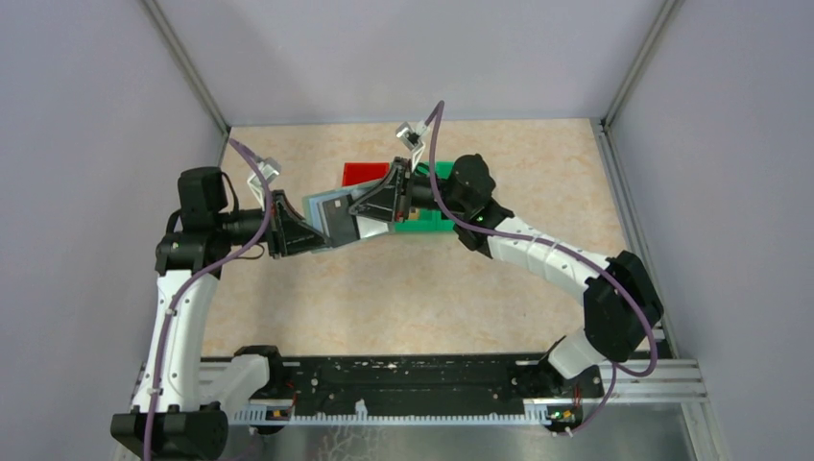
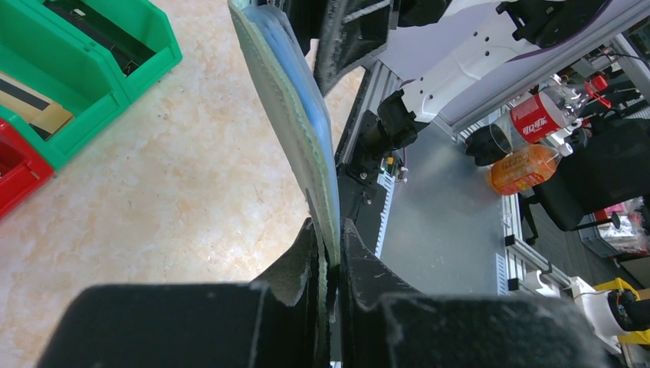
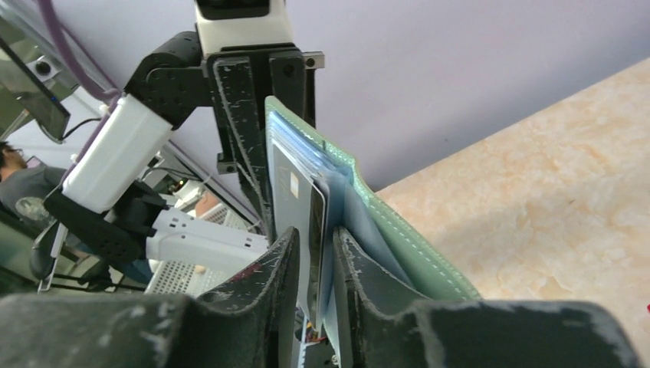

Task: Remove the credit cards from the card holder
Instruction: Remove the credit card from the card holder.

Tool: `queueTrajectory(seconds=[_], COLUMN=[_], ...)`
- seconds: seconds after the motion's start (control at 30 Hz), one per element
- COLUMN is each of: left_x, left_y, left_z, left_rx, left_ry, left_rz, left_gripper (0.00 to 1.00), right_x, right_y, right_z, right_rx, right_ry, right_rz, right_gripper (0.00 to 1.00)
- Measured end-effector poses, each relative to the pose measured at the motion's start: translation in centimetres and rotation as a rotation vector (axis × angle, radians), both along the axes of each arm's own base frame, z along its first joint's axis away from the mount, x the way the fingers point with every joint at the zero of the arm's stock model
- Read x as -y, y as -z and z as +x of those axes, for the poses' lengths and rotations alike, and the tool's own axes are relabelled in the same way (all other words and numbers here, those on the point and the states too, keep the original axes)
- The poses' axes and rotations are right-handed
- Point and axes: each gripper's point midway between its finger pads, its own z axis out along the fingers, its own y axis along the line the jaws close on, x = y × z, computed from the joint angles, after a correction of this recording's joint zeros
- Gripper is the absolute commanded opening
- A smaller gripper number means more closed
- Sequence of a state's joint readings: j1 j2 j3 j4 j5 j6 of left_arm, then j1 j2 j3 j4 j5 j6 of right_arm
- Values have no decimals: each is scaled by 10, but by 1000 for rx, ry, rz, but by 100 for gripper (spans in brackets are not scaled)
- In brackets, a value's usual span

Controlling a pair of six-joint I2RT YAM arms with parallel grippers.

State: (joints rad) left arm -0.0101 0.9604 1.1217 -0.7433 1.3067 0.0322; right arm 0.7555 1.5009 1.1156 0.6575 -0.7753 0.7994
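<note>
Left gripper (image 2: 329,264) is clamped almost shut on the left edge of the one card holder (image 1: 317,206). It's a soft, stitched grey-green wallet with pale blue pockets, held open in the air over the mottled beige table (image 1: 403,288). Right gripper (image 3: 314,261) is pinched narrow on a stiff grey card (image 3: 291,192) plus a pocket layer. Can't count any other cards. Far side: one red bin (image 1: 363,173) and a green bin (image 1: 443,223), both glossy plastic.

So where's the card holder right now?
In the overhead view the card holder is held above the table centre: the left gripper clamps its left edge, the right gripper straddles its right side, red bin and green bin just behind.
</note>
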Motion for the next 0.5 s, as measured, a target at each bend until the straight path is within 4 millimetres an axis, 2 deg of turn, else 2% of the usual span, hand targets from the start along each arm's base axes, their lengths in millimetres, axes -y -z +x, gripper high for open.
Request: queueTrajectory(seconds=[0.2,0.5], left_x=[0,0], left_y=[0,0], left_z=[-2,-5], left_rx=[13,14], left_ry=[8,14], left_rz=[2,1], left_gripper=[0,0], right_x=[-2,7], right_y=[3,-1], right_z=[2,-9], right_rx=[-6,-88], right_ry=[16,-3], right_rz=[-14,99], right_gripper=[0,0])
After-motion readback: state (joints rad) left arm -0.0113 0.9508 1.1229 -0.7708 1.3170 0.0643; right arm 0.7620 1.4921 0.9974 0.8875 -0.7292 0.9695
